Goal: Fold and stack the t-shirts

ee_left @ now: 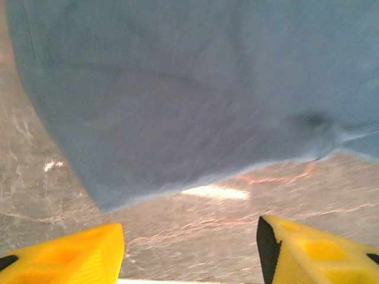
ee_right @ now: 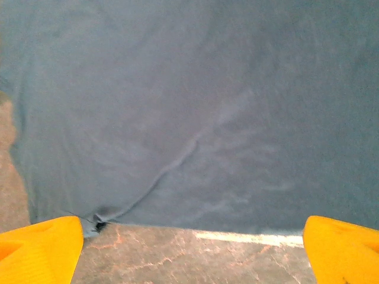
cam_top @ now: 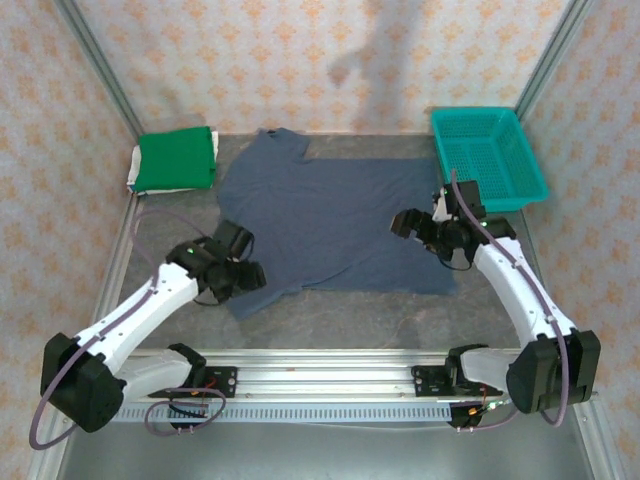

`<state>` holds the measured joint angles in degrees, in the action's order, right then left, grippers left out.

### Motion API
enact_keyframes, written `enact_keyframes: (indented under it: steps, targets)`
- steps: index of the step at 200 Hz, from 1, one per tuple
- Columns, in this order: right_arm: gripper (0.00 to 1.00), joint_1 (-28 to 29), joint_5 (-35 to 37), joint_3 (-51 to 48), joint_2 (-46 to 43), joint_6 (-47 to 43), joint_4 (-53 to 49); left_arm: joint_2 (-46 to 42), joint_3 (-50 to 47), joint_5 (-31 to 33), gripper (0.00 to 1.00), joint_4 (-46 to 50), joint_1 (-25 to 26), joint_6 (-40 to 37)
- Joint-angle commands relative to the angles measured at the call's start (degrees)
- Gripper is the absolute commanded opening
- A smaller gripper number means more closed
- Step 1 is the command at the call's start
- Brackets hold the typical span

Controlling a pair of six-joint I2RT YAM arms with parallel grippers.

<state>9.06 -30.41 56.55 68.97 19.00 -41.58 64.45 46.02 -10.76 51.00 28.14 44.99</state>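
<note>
The dusty slate-blue t-shirt (cam_top: 335, 220) lies spread flat across the middle of the table. Its collar points to the left. My left gripper (cam_top: 246, 262) hovers at the shirt's near-left sleeve. It is open, with bare table between its yellow fingers (ee_left: 71, 254) and the sleeve edge (ee_left: 154, 189) just ahead. My right gripper (cam_top: 404, 225) is at the shirt's right edge, also open. The shirt's edge (ee_right: 195, 177) runs just ahead of its wide-set fingers (ee_right: 41, 248). The folded bright green t-shirt (cam_top: 177, 158) rests on the white one (cam_top: 134, 172) at the back left.
A teal plastic mesh basket (cam_top: 487, 155) stands at the back right corner. The grey marbled table (cam_top: 330, 312) is walled by patterned panels on three sides. A metal rail (cam_top: 320, 375) carrying both arm bases runs along the near edge.
</note>
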Motion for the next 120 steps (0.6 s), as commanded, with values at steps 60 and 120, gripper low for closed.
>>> enact_keyframes:
  steps: [60,120]
  targets:
    - [0.96,0.1,-1.1,-1.0,-0.4,0.5,2.6,14.1,-2.5,7.9,0.48,-5.1,6.7,-1.2]
    - [0.95,0.1,-1.9,-2.7,0.8,1.9,5.4,24.2,1.1,14.9,0.37,-5.5,6.8,-6.8]
